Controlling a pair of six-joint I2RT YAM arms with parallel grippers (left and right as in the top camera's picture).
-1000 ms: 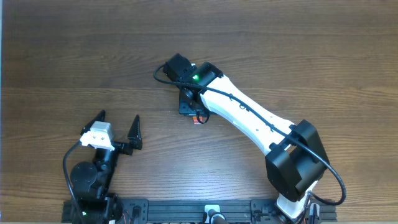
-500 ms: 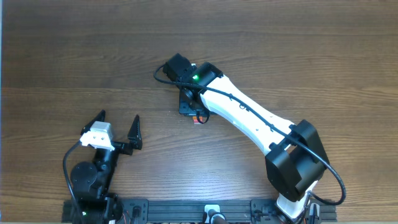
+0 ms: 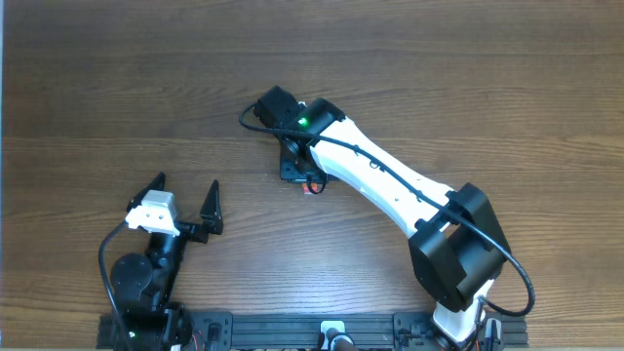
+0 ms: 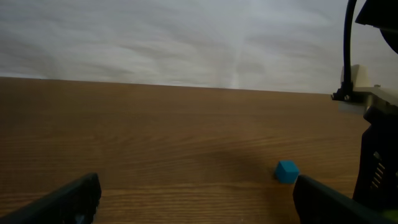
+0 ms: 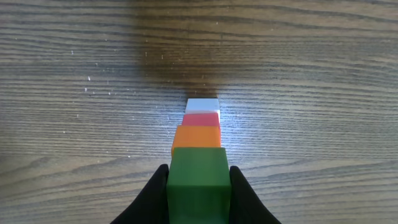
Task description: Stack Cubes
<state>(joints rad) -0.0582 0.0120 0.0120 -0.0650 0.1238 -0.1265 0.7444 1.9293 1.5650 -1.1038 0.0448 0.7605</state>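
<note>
Gripping green cube (image 5: 198, 165), right pincer (image 5: 198, 199) holds it squared atop orange-red-white stack (image 5: 200, 121), likely for clean release. Blue cube (image 4: 286, 171) loose on surface (image 4: 155, 137), off stack. Left pincer (image 3: 186, 181) open, well apart from stack.

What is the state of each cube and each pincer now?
green cube: topmost, gripped
orange cube: stacked under green
red cube: stacked under orange
white cube: lowest, under red
blue cube: alone, unstacked
left pincer: open, empty
right pincer: shut on green cube
</note>
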